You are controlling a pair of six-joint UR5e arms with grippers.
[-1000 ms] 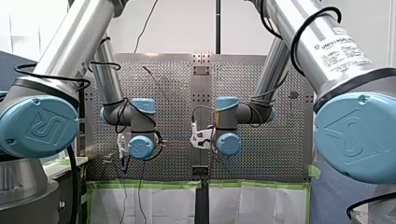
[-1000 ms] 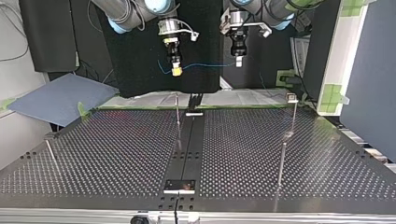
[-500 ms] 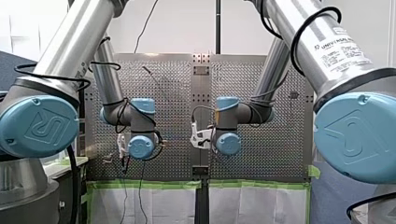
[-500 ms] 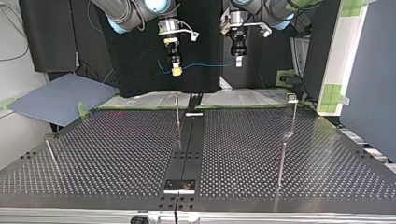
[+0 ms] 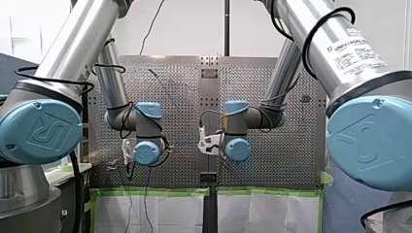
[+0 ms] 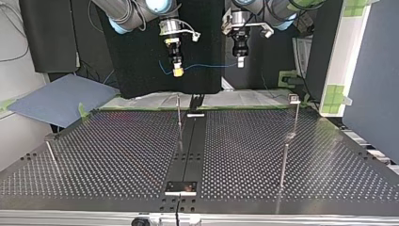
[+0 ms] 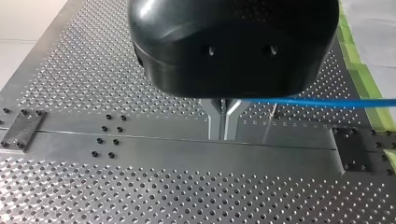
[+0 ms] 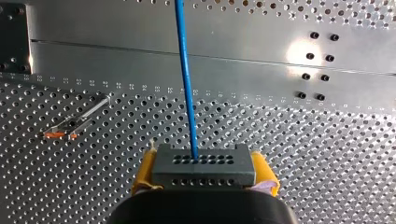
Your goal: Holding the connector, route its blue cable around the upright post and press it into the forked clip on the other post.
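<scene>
At the near edge of the table [image 6: 117,160] in the top view, a small black plate [image 6: 181,187] sits on the dark centre strip [image 6: 190,146], which runs across to the far edge. Farther along, just beside that strip and close to the far edge, stands the plain upright post [image 6: 179,110]. Near the far corner at the top view's right stands the second post [image 6: 295,115], topped by a small squarish head; whether that head is forked is too small to tell.

Beyond and above the posts hang both grippers, well clear of the table, each wrist turned down so its fingers point at the perforated surface. My right gripper [image 6: 178,71] clamps the dark grey connector [image 8: 204,163] between its yellow pads [image 8: 264,170]. The blue cable [image 6: 209,66] leaves the connector's face and runs nearly level across to my left gripper [image 6: 240,62], well apart from both posts. There the metal fingers [image 7: 215,122] are pinched together on the cable, which leaves them sideways above the strip.

In the front view my left arm [image 5: 111,80] and my right arm [image 5: 286,73] slope down toward the table's middle, their blue-capped wrists bent inward, level with each other and apart.
</scene>
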